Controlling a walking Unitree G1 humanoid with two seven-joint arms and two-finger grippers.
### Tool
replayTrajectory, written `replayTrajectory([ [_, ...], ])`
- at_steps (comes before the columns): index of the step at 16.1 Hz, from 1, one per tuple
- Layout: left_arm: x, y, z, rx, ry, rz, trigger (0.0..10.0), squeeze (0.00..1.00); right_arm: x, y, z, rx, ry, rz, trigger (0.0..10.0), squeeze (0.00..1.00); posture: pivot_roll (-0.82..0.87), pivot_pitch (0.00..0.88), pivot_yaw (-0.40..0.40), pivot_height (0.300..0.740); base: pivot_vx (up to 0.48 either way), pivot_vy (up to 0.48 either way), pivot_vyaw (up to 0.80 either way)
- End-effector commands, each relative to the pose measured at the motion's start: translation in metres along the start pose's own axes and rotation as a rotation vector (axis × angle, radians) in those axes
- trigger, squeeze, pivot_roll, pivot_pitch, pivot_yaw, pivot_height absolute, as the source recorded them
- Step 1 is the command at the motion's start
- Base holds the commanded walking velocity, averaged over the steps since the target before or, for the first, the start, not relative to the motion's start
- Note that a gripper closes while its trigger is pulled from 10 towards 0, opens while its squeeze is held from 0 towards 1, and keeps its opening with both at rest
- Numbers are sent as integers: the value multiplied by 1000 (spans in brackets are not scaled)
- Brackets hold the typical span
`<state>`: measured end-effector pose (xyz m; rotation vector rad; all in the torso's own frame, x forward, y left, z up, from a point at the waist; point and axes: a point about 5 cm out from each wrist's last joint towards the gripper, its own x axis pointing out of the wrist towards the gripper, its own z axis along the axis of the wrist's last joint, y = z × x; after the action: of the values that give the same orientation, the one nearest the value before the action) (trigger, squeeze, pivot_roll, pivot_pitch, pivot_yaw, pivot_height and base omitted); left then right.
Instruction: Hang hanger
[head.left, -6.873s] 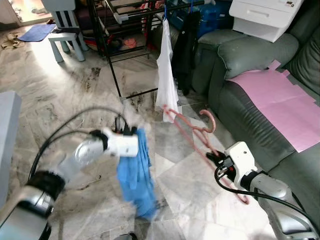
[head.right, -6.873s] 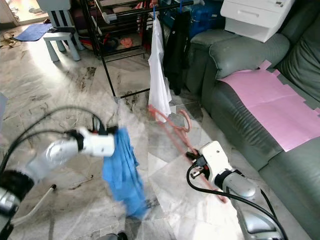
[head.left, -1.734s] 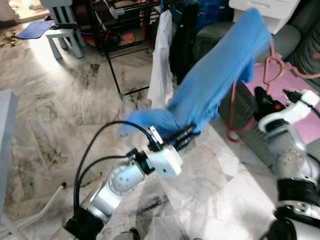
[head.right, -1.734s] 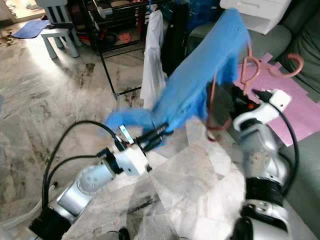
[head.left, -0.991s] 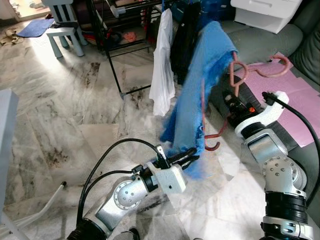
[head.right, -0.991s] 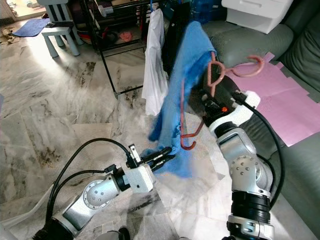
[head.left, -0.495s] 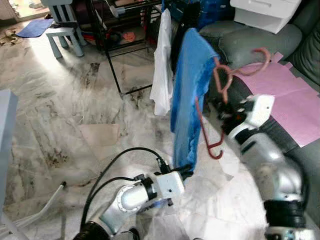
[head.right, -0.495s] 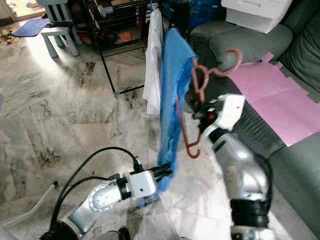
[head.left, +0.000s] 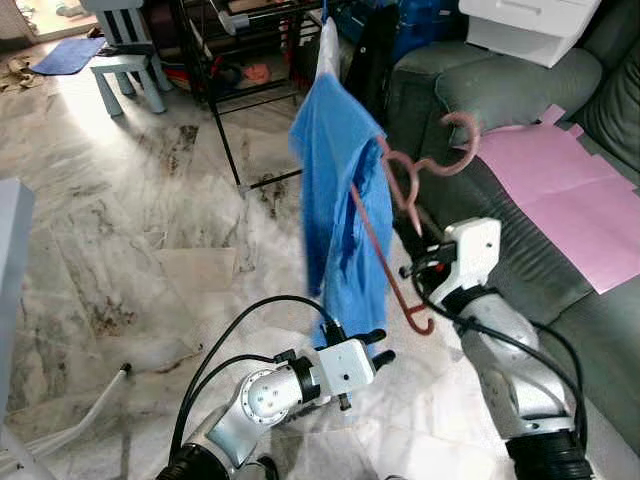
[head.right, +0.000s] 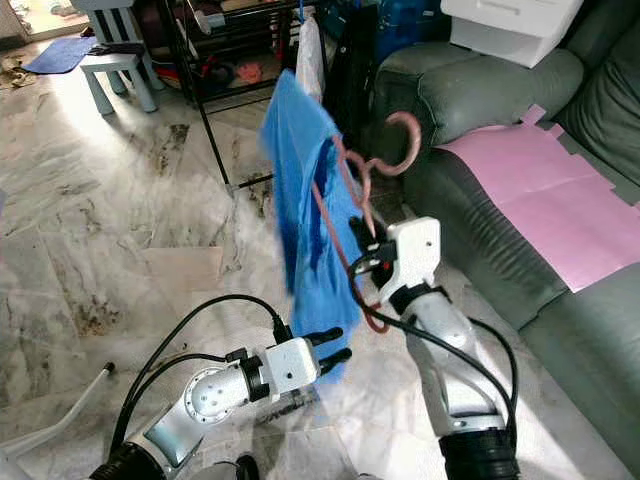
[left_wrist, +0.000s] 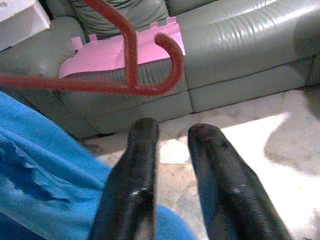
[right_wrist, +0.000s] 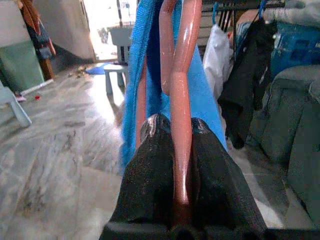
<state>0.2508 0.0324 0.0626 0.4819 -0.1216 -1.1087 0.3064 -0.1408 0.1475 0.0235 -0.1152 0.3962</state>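
Holding pink hanger (head.left: 400, 200) aloft, right gripper (right_wrist: 172, 145) clamped on its bar, forearm raised before grey sofa (head.left: 520, 100). Blue shirt (head.left: 340, 200) draped on hanger (hook free, short of rack (head.left: 250, 20)). Left gripper (head.left: 370, 348) low, fingers (left_wrist: 135, 165) parted, empty, beside shirt's lower part. Left wrist view adds hanger's curled end against sofa.

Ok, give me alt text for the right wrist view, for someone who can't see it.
The right gripper is shut on the pink hanger, whose bar runs up between its two black fingers with the blue garment draped over it. Behind hang a white garment and a black garment, above a marble floor.
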Motion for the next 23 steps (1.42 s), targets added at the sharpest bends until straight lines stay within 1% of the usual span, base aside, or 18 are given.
replayTrajectory([
  [1,-2,-3,-1,-22,5,-13,10000,1000,0,2,4,-30,-44,15,10000,0,-92,145,14,740,0,0,0],
  [4,-3,-2,-1,-21,1,-8,10000,1000,-1,2,2,-94,-96,14,10000,0,-87,146,23,740,0,0,0],
  [6,-4,0,0,-10,-1,-3,10000,1000,-2,1,2,-101,-115,14,10000,0,-87,148,27,740,0,0,0],
  [7,-5,1,1,-4,-3,1,10000,1000,-2,2,3,-123,-123,29,10000,0,-86,148,29,740,0,0,0],
  [8,-9,7,2,17,-3,22,10000,1000,-5,3,2,-152,-135,53,10000,0,-88,151,36,740,0,0,0],
  [9,-16,17,3,24,-8,70,10000,1000,-10,2,2,-172,-149,63,10000,0,-88,152,35,740,0,0,0],
  [10,-24,27,3,24,-10,117,10000,1000,-16,-1,0,-168,-154,74,10000,0,-86,155,34,740,0,0,0],
  [12,-35,38,3,15,-17,170,10000,1000,-24,-4,-4,-134,-120,105,10000,0,-86,155,34,740,0,0,0],
  [13,-47,51,5,3,-39,238,10000,1000,-33,-9,-11,-150,-81,140,10000,0,-81,159,33,740,0,0,0],
  [15,-57,60,10,27,-61,268,10000,1000,-44,-15,-18,-167,-31,183,10000,0,-81,161,32,740,0,0,0],
  [16,-59,62,12,39,-62,265,10000,1000,-48,-18,-20,-178,-12,200,10000,0,-81,162,31,740,0,0,0],
  [17,-62,63,14,70,-56,237,10000,1000,-53,-22,-24,-185,18,238,10000,0,-81,162,31,740,0,0,0],
  [19,-68,65,16,151,-39,170,10000,1000,-61,-29,-29,-184,78,322,10000,0,-81,165,29,740,0,0,0],
  [21,-71,68,16,158,-36,165,10000,1000,-64,-30,-30,-179,96,363,10000,0,-80,165,29,740,0,0,0],
  [22,-76,73,15,174,-20,158,10000,1000,-67,-32,-31,-176,123,403,10000,0,-78,165,29,740,0,0,0],
  [23,-82,81,13,209,5,148,10000,1000,-72,-35,-33,-184,154,445,10000,0,-77,166,28,740,0,0,0],
])
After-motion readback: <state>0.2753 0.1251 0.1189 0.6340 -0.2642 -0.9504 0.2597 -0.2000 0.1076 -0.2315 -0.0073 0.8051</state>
